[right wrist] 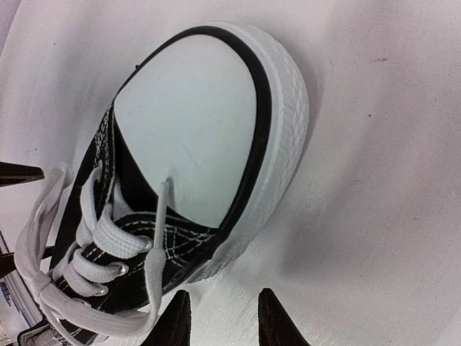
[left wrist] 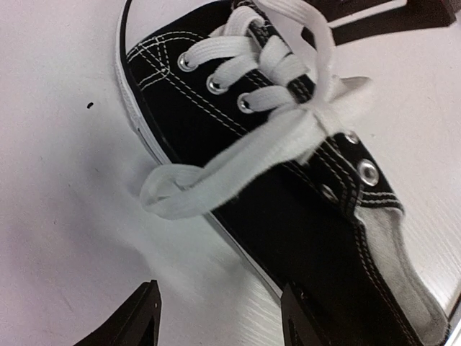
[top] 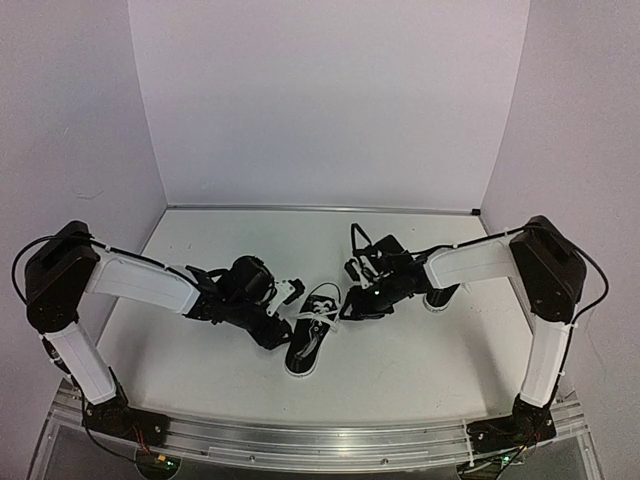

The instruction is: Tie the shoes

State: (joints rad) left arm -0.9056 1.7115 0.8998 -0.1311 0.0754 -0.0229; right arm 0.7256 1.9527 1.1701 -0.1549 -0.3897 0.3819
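Note:
One black sneaker (top: 310, 342) with a white toe cap lies at the table's middle, between my two grippers. In the left wrist view its white laces (left wrist: 317, 108) are gathered at a knot, and a loop (left wrist: 184, 191) hangs over the shoe's side onto the table. My left gripper (left wrist: 218, 292) is open and empty, just short of the shoe's sole edge. My right gripper (right wrist: 223, 297) is open and empty beside the toe cap (right wrist: 191, 122). A lace end (right wrist: 164, 194) lies on that cap. A second shoe (top: 441, 297) is mostly hidden under my right arm.
White walls close the table at the back and on both sides. The far edge of the table (top: 320, 208) runs along the back wall. My arm bases stand on a metal rail (top: 320, 440) at the near edge.

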